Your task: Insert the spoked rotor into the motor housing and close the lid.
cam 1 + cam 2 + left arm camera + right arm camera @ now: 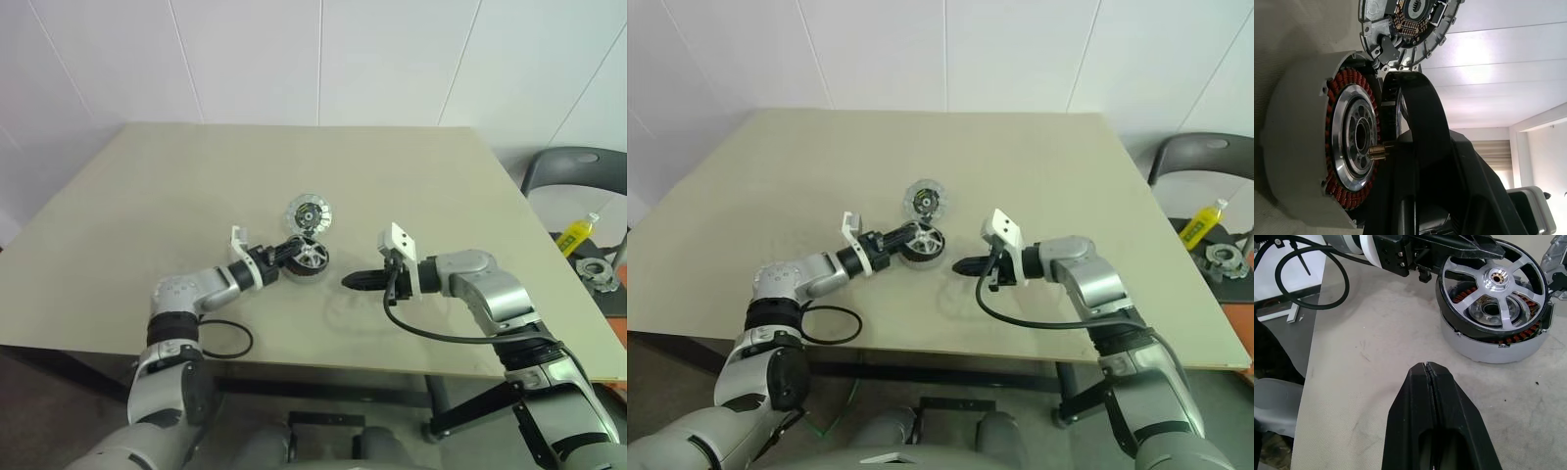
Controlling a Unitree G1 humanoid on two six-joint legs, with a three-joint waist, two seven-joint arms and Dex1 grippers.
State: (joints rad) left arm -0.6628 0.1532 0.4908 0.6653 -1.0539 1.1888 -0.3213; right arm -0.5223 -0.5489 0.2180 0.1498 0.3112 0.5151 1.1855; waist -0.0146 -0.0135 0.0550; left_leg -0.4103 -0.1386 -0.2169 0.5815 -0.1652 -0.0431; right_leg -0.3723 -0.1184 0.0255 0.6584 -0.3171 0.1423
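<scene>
Left gripper [1469,247] pinching spoked rotor [1493,289] by its rim, tilting it over motor housing [1493,340] for seating; right gripper [1431,377] pressed together, idling beside.

One table [147,206], beige top. Two grippers: left gripper [291,251], right gripper [355,282]. One spoked rotor [1492,288], silver spokes in a black rim, five spokes counted in the right wrist view. One motor housing [1484,345], pale grey shell with one ring of copper-red windings. One lid [310,211], round, silvery, at 12 o'clock from the housing. One black cable loop [227,339] at the table's near edge, 7 o'clock from the housing. One grey chair [578,171] at 3 o'clock off the table. One yellow bottle [577,232] beside it. One more round metal part [597,273] at 5 o'clock from the bottle.
</scene>
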